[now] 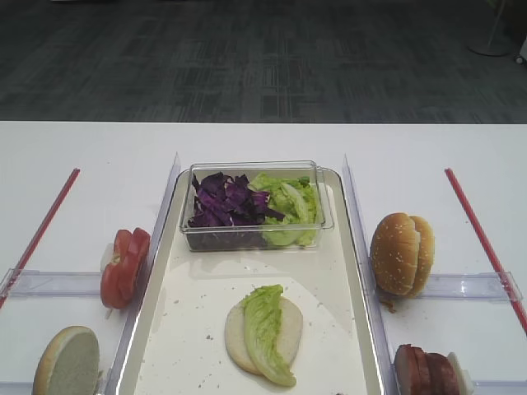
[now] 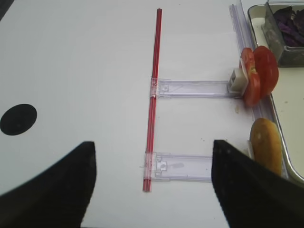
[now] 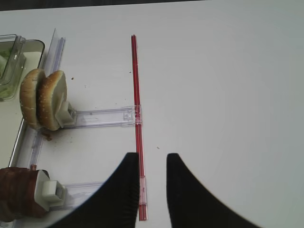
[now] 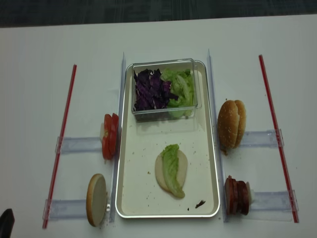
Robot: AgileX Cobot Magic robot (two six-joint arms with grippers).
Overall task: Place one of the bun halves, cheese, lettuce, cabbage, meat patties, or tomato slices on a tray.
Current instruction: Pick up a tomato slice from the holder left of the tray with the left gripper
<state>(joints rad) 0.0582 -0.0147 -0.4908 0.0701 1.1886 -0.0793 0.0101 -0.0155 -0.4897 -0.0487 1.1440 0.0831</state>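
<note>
The tray (image 1: 350, 271) sits in the middle of the white table (image 1: 428, 148) with a clear tub (image 1: 255, 239) at its far end holding the cabbage (image 1: 224, 202) on the left and loose lettuce (image 1: 290, 206) on the right, handy to both arms. Nearer the front, one pale bun half (image 1: 288, 317) lies cut face up on the tray bottom with a long lettuce leaf (image 1: 265, 329) draped along it, so the stack looks started and wants its next layer. The other ingredients stand on edge in clear plastic racks (image 2: 190, 88) outside the tray rim, likely so each slice can be pinched from above: the tomato slices (image 1: 125, 265) and another bun half (image 1: 67, 362) on the left, two sesame bun halves (image 1: 401, 253) and the meat patties (image 1: 426, 370) on the right. The left end effector (image 2: 152, 190) hangs over bare table beside the red strip (image 2: 153, 95), fingers spread wide and holding nothing. The right end effector (image 3: 153, 190) hovers over its own red strip (image 3: 137, 95), fingers set narrowly apart with nothing between them
</note>
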